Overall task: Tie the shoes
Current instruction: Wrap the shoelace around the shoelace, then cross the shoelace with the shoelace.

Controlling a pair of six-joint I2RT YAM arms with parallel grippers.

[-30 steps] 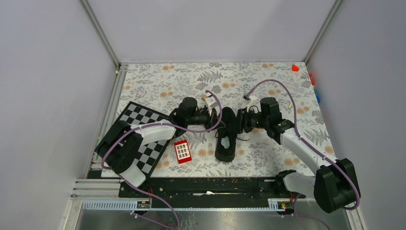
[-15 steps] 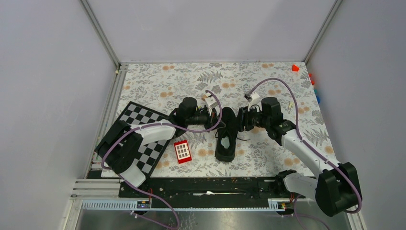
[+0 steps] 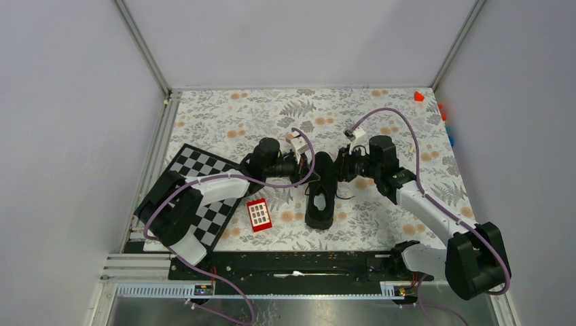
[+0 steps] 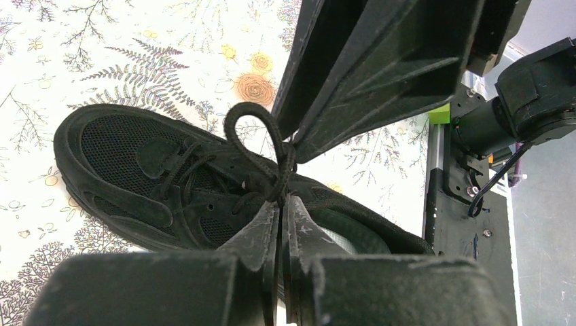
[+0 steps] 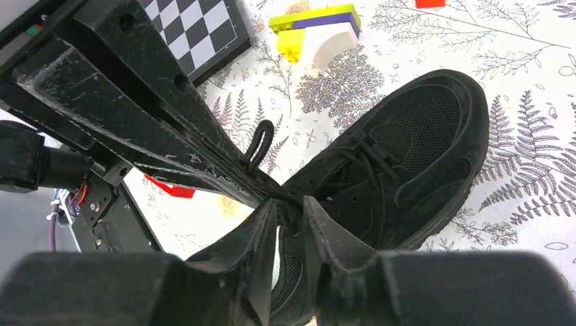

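Observation:
The black shoe [image 3: 320, 193] lies mid-table, toe pointing away from the arm bases, between both grippers. My left gripper [image 4: 280, 198] is shut on a black lace loop [image 4: 250, 129] that stands up over the shoe [image 4: 129, 170]; from above, this left gripper [image 3: 304, 171] is at the shoe's left side. My right gripper [image 5: 290, 202] is on the opposite side, tip to tip with the left fingers [image 5: 136, 102]. Its jaws stand a narrow gap apart around the lace crossing beside the loop [image 5: 261, 144]. Seen from above, the right gripper [image 3: 337, 170] is at the shoe's right side.
A checkerboard [image 3: 204, 193] lies to the left, with a red block [image 3: 259, 214] beside the shoe. A yellow, purple and white block stack [image 5: 316, 30] stands on the shoe's left side. A small red piece [image 3: 419, 96] sits at the far right corner.
The right gripper's jaws have narrowed around the lace crossing, and its wrist has shifted slightly. The left gripper has stayed shut on the loop and has not moved.

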